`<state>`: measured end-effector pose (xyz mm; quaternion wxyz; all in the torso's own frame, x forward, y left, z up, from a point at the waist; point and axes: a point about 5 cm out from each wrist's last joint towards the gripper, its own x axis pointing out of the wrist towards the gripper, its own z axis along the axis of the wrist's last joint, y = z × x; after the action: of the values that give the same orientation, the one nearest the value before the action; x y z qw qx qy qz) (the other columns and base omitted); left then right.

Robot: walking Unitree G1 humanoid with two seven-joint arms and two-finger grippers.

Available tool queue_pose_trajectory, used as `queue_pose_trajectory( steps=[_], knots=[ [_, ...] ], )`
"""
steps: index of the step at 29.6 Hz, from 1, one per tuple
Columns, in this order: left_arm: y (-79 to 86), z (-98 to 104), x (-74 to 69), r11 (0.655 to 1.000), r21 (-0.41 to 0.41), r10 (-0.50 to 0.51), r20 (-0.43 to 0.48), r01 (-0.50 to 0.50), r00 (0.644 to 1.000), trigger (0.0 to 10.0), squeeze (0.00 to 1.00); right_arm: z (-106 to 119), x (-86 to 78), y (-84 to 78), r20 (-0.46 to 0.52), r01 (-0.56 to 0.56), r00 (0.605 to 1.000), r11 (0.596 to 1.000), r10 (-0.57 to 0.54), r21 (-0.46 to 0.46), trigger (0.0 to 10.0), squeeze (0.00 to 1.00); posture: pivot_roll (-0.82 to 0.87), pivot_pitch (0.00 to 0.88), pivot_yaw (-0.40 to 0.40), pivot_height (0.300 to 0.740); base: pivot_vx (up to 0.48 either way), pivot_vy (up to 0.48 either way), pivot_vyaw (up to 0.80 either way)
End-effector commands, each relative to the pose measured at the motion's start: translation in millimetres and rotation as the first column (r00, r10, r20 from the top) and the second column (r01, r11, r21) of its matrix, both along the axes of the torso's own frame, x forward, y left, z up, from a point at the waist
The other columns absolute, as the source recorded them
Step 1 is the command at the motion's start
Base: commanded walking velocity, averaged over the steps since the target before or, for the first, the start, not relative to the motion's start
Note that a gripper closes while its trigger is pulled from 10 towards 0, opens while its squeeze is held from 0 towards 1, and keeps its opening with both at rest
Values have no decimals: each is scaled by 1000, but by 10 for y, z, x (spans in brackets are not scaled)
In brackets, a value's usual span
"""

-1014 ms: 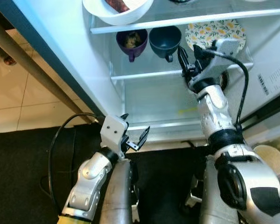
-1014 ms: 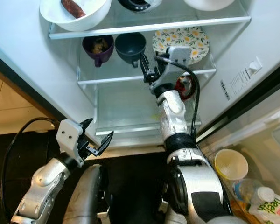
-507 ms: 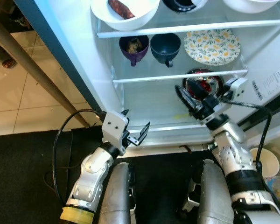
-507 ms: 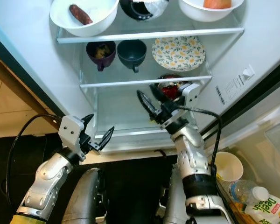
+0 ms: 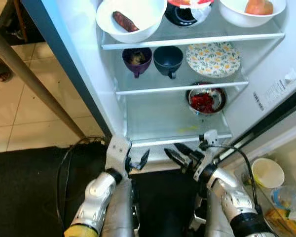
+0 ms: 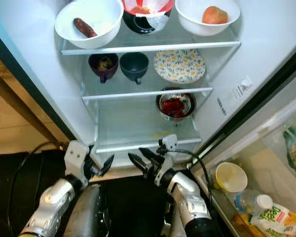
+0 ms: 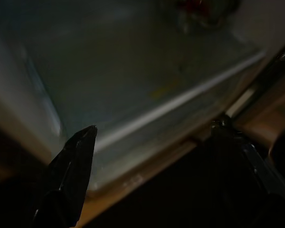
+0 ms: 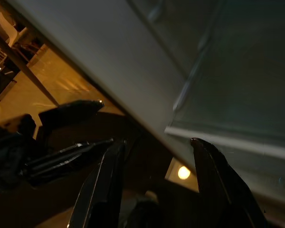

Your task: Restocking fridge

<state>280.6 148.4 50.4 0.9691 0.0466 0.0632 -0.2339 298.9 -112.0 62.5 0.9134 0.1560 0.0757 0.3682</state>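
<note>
With both the left gripper [image 5: 137, 162] and right gripper [image 5: 180, 153] spread and empty, the rigid, slippery, probably light metal bowl [image 5: 205, 100] is best taken by its rim.

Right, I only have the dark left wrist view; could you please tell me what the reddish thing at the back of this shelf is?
Observer: A metal bowl of red food, at the back right.
Operator: Thanks. What is on the shelf above?
Observer: A purple cup, a dark cup and a flowered plate.
Operator: Is the right gripper holding anything?
Observer: No, the right gripper is empty, jaws open, low before the fridge.
</note>
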Motion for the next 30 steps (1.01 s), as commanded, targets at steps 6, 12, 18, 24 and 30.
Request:
queue_pose_trajectory(
  steps=[6,12,18,24,30],
  knots=[
    [437,-705,-435,986,99,157,-309,-132,938,10000,0,-562,-315,-179,-219,64,972,994,-82,-89,10000,0,12,213,12,630,0,0,0],
    [624,-872,-601,964,141,265,-387,-227,883,10000,0,-674,-379,-240,-265,81,958,989,-111,-122,10000,0,10,200,17,655,0,0,0],
    [806,-1072,-880,933,218,359,-479,-288,801,10000,0,-873,-509,-312,-322,109,929,966,-183,-234,10000,0,9,193,17,675,0,0,0],
    [984,-1243,-1192,882,303,472,-571,-362,672,10000,0,-1006,-611,-386,-374,143,893,945,-252,-296,10000,0,3,183,19,675,0,0,0],
    [1092,-1327,-1433,849,346,527,-616,-400,586,10000,0,-1075,-713,-451,-422,161,868,953,-260,-256,10000,0,-2,168,20,685,0,0,0]
  ],
)
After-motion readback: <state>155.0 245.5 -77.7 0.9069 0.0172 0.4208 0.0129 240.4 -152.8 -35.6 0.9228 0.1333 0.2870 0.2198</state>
